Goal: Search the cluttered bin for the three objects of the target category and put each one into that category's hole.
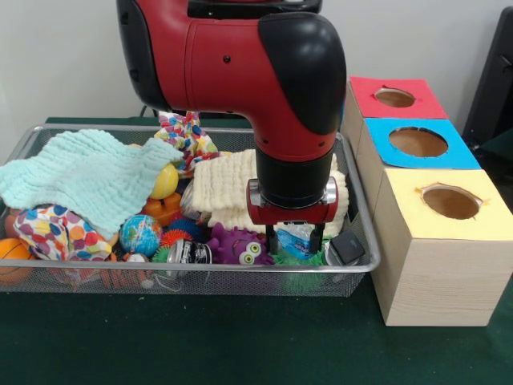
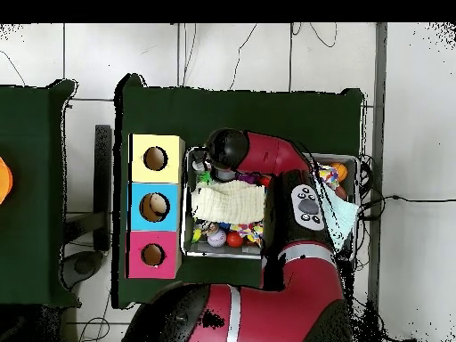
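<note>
My gripper [image 1: 296, 240] reaches down into the right end of the wire bin [image 1: 96, 126]. It is open, with a blue-and-white packet [image 1: 298, 238] between its two fingers. A purple monster toy [image 1: 238, 246] lies just left of it, a black block [image 1: 347, 247] just right, and a green spiky toy [image 1: 300, 277] below. Beside the bin stand three boxes with holes on top: red [image 1: 393, 98], blue [image 1: 418, 142] and yellow [image 1: 451, 200]. In the overhead view the arm [image 2: 267, 156] hides the gripper; the yellow box [image 2: 156, 158], blue box [image 2: 155, 207] and red box [image 2: 153, 255] line the bin's left side.
The bin is crowded: a mint cloth [image 1: 88, 172], a cream cloth [image 1: 224, 188], a polka-dot cloth [image 1: 52, 231], a globe ball [image 1: 140, 234], a yellow ball [image 1: 165, 182], an orange ball [image 1: 12, 257] and a small can [image 1: 188, 253]. Green table surface [image 1: 200, 337] lies in front.
</note>
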Controlling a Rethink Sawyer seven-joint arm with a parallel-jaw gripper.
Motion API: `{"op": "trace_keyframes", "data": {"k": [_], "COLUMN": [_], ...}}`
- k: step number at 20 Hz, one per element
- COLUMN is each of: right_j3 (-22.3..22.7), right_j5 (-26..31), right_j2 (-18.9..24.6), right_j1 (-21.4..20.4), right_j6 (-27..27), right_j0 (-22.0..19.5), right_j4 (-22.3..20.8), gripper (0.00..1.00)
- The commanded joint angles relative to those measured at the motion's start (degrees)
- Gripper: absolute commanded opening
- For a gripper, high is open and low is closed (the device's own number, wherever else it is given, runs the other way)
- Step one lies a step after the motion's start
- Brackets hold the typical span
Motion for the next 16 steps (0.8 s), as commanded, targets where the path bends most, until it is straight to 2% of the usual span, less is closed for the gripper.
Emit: {"op": "trace_keyframes", "data": {"k": [1, 8, 9, 16], "right_j3": [4.1, 3.4, 3.4, 2.2], "right_j5": [-2.0, -1.2, -1.5, -0.7], "right_j2": [3.6, 3.1, 2.9, 1.4], "right_j1": [5.0, 5.1, 5.0, 5.1], "right_j6": [6.1, 5.9, 5.9, 6.5], "right_j0": [-0.5, -0.2, -0.1, 0.9], "right_j4": [0.6, 0.2, -0.1, -1.0], "gripper": [1.00, 1.00, 0.00, 0.00]}}
